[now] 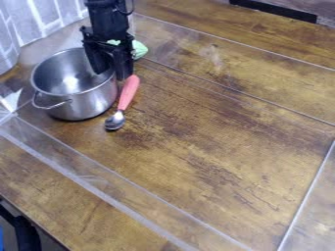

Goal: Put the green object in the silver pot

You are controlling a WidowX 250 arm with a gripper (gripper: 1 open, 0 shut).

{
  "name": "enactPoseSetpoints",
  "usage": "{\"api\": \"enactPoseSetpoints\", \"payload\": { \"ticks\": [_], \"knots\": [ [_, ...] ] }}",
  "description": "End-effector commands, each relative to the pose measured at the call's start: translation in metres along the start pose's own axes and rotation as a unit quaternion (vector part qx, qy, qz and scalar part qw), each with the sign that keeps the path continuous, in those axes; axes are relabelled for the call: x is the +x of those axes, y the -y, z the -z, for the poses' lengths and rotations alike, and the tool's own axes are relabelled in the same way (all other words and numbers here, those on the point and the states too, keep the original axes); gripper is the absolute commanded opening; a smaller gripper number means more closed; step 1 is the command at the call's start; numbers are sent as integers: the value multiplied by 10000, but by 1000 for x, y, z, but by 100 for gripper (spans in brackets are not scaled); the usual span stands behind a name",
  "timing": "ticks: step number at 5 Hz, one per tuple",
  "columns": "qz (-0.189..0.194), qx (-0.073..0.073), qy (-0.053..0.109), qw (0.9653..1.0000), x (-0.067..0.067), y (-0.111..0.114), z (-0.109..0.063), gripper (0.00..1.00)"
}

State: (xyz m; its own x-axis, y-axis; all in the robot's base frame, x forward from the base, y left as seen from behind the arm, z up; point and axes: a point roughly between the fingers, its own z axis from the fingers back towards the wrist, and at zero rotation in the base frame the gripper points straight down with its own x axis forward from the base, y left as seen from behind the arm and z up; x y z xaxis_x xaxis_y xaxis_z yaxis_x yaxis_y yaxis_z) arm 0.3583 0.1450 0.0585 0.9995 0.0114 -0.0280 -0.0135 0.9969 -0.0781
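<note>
Soft, even indoor light, pale glare streaks across the wooden table point(222, 118), and a blurry, low-resolution picture.

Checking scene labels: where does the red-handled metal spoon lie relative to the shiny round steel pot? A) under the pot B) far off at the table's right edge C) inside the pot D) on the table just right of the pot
D: the red-handled metal spoon lies on the wooden table, close beside the right side of the shiny round steel pot in the camera view, not inside it.
</note>
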Motion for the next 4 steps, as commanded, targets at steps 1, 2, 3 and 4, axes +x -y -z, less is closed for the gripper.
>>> {"api": "enactPoseSetpoints", "payload": {
  "ticks": [1,2,3,4],
  "knots": [
    [-17,138,179,9997,3,-6,-11,0],
    [23,127,260,9996,11,-4,-16,100],
    [66,113,350,9993,19,-2,-23,100],
    [107,119,398,9991,26,1,-28,100]
  ]
}}
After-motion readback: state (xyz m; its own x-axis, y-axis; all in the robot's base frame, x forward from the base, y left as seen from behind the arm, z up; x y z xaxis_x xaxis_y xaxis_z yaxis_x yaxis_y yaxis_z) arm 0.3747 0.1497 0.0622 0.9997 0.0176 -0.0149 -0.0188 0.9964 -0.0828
